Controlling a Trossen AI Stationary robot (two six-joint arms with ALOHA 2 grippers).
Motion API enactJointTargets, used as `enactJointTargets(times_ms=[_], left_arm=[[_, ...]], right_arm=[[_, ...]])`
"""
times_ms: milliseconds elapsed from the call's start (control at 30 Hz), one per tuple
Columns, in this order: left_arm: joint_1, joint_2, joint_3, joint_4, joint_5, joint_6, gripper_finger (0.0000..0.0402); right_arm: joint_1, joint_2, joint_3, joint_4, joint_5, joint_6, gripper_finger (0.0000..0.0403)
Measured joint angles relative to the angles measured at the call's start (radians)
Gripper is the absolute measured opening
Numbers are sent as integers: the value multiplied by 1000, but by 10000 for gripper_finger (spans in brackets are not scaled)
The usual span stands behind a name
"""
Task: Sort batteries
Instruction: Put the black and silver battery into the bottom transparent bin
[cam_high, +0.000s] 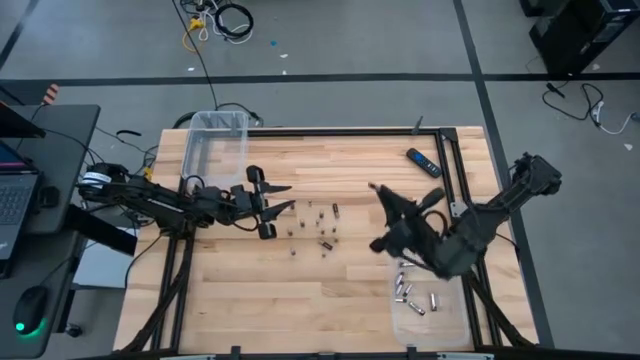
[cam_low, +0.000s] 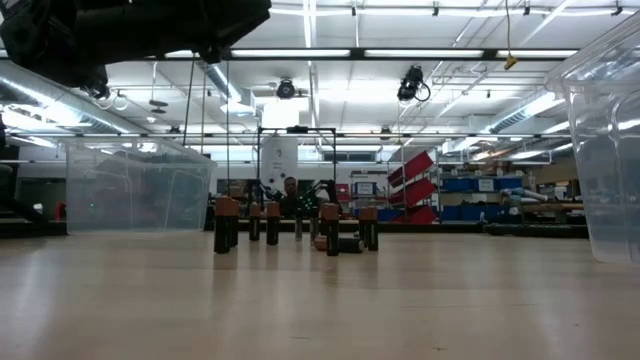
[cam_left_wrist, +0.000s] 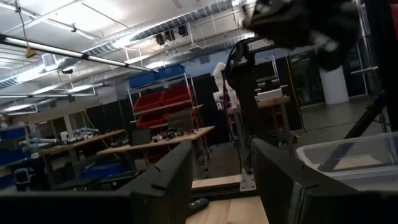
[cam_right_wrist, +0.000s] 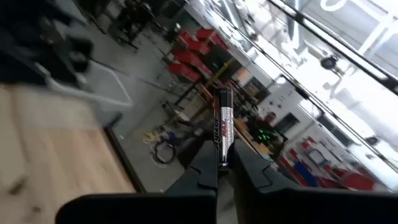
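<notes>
The right gripper (cam_right_wrist: 219, 171) pinches a slim silvery cylindrical battery (cam_right_wrist: 223, 127) upright between its dark fingertips, raised above the right half of the pale wooden plank table (cam_high: 250, 300), near a clear plastic tray (cam_high: 445, 325) at the front right edge holding several cells. The left gripper (cam_high: 282, 200) hovers level with fingers spread and empty, beside the loose small dark batteries (cam_high: 322, 228) mid-table. A clear plastic bin (cam_high: 215, 140) stands at the back-left corner.
</notes>
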Motion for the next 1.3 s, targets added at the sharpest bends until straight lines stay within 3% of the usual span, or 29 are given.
enactJointTargets(times_ms=[100, 200, 433, 500, 633, 733, 1067, 1133, 1300], left_arm=[[0, 0, 0, 3, 0, -4, 161], [0, 0, 0, -6, 0, -28, 161], [0, 0, 0, -15, 5, -53, 161], [0, 0, 0, -15, 5, -53, 161], [0, 0, 0, -22, 6, -53, 161], [0, 0, 0, -26, 7, -53, 161], [0, 0, 0, -55, 9, -54, 161], [0, 0, 0, -68, 9, -54, 161], [0, 0, 0, -106, 9, -54, 161]], right_arm=[[-26, -30, 0, -318, -91, 319, 22], [-26, -47, 0, -556, -334, 660, 13], [59, -66, -1, -1045, -842, 1262, 12], [107, -76, -1, -1122, -927, 1430, 12], [191, -93, -1, -1095, -1090, 1635, 12], [235, -101, 0, -1107, -1116, 1812, 19], [314, -74, 0, -1194, -1257, 2284, 125], [320, -79, 0, -1167, -1199, 2260, 137], [269, -79, 0, -1049, -968, 1996, 148]])
